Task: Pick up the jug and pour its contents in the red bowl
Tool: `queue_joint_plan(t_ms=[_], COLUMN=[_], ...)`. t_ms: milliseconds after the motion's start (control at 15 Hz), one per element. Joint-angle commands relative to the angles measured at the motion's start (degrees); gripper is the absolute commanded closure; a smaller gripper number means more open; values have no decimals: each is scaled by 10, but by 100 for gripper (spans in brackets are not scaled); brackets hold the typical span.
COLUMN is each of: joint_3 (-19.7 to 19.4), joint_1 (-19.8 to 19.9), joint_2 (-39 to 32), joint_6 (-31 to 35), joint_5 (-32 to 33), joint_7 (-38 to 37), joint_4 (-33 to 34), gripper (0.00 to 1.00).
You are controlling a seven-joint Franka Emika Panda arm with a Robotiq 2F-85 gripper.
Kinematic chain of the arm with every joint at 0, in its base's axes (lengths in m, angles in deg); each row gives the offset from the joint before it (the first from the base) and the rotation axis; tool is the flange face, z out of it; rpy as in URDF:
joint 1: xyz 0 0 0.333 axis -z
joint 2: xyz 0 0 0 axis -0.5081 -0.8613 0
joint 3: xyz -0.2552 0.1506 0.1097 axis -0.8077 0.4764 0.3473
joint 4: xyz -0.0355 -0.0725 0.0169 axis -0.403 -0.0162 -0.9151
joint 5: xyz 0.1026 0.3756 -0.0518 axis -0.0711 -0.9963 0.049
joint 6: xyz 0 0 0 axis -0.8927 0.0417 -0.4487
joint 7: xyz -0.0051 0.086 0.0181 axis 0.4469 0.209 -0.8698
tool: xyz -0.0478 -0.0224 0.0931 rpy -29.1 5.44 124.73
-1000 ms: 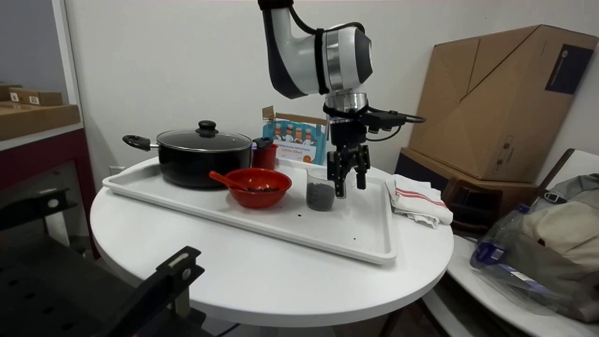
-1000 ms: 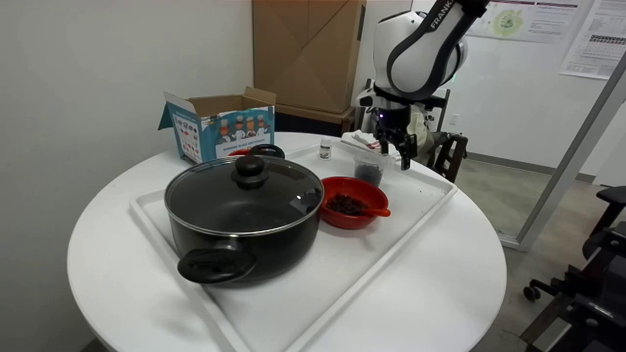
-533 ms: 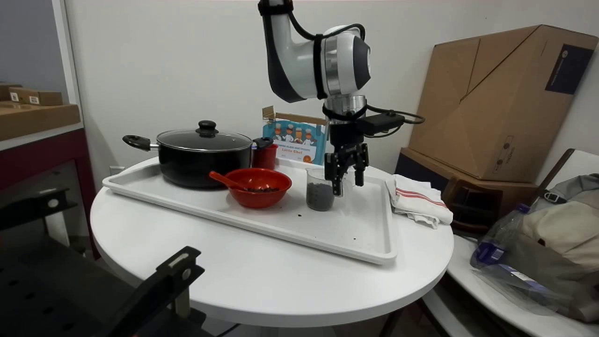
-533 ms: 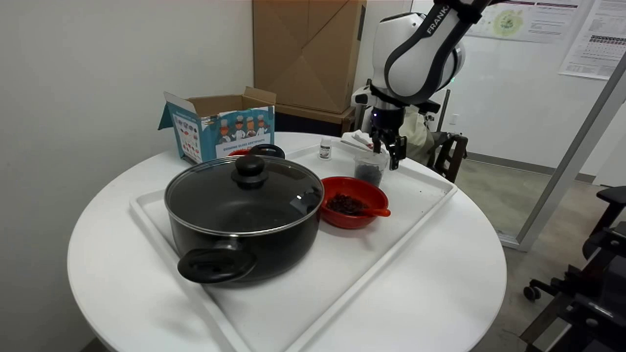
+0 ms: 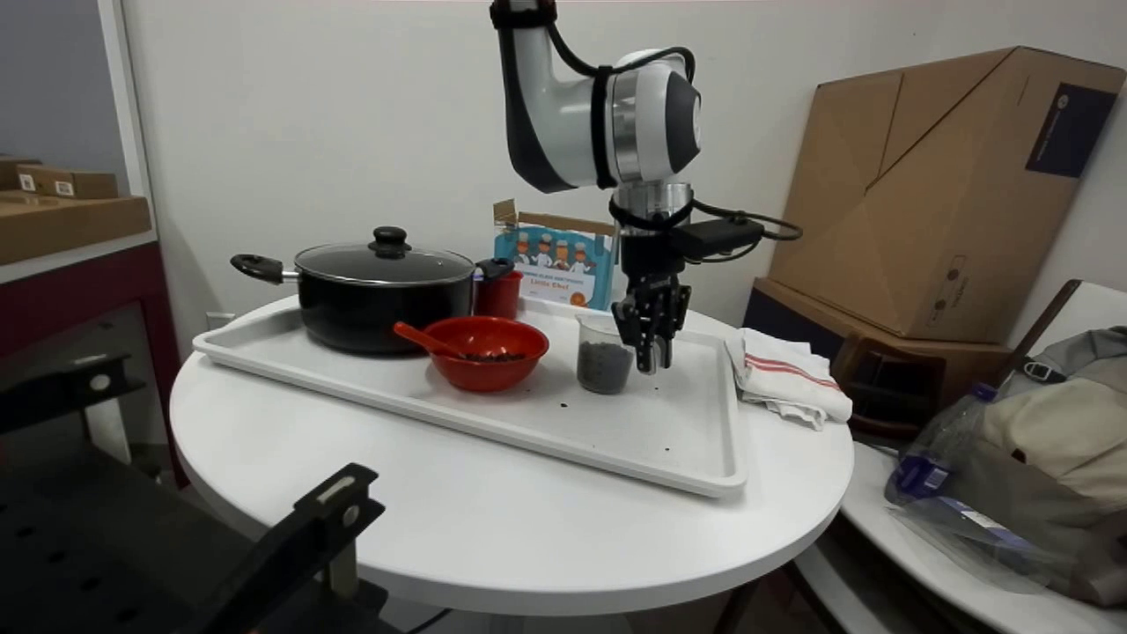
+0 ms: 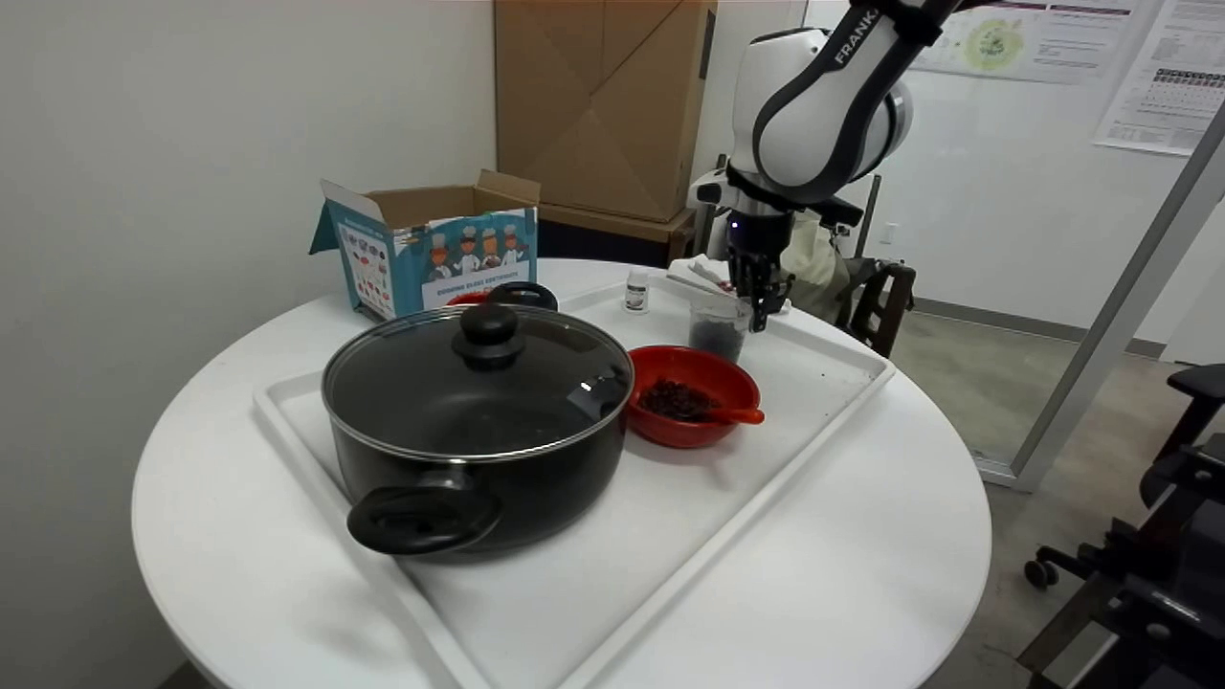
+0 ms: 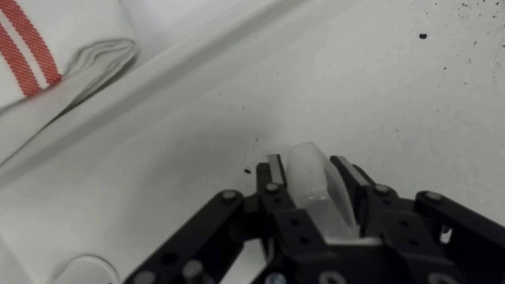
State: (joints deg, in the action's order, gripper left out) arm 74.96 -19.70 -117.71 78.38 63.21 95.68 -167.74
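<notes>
The jug, a see-through cup part-filled with dark grey grains, stands upright on the tray in both exterior views. Its pale handle lies between the fingers of my gripper in the wrist view. The jaws are closed in around that handle, though a thin gap shows near the tip on one side. In an exterior view my gripper is low beside the jug, on the side away from the red bowl. Dark bits and a red spoon are in the bowl.
A large black lidded pot stands beyond the bowl on the white tray. Behind are a red cup and a blue box. A striped towel lies at the tray's end. A small white bottle stands near the jug.
My gripper has come down slightly toward the jug, and its fingers have closed from wide apart to close around the handle. The jug has shifted very slightly on the tray.
</notes>
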Motion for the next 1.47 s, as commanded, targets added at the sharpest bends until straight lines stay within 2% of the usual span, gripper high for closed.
queue_joint_plan(t_ms=[0,67,133,467,867,1400], joint_3=[7,8,8,13,-2,-43], joint_1=[3,3,2,0,-28,-100], joint_2=[-2,-2,-1,5,27,87], joint_6=[-1,-2,-2,-17,-37,-110], joint_5=[-11,-11,-10,-7,15,101], joint_7=[8,9,9,21,19,-2], joint_4=[1,0,0,-3,-6,-12], gripper=[94,98,94,94,94,94])
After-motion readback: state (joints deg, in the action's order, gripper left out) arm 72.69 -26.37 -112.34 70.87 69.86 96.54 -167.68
